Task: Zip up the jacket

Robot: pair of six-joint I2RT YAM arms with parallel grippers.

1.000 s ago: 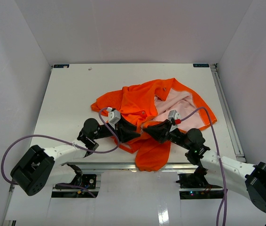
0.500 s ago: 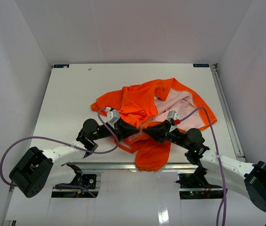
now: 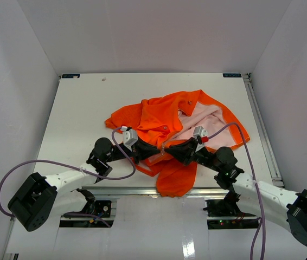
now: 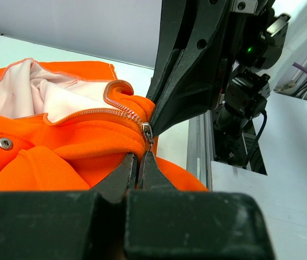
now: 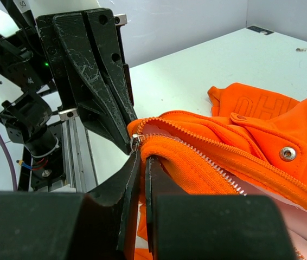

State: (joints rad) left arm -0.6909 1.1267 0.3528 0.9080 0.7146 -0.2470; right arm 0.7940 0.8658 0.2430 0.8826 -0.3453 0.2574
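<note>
While the left gripper pinches shut on the orange front edge of the jacket just below the zipper slider, the right gripper meets it tip to tip, clamped on the facing zipper edge; the jacket lies crumpled mid-table.

Left arm and right arm in white tubular links, chunky black joint housings, purple cable trailing each, pale grey wrist camera blocks, matte black tapered fingers finely scratched, green LED lit, silver screw heads
</note>
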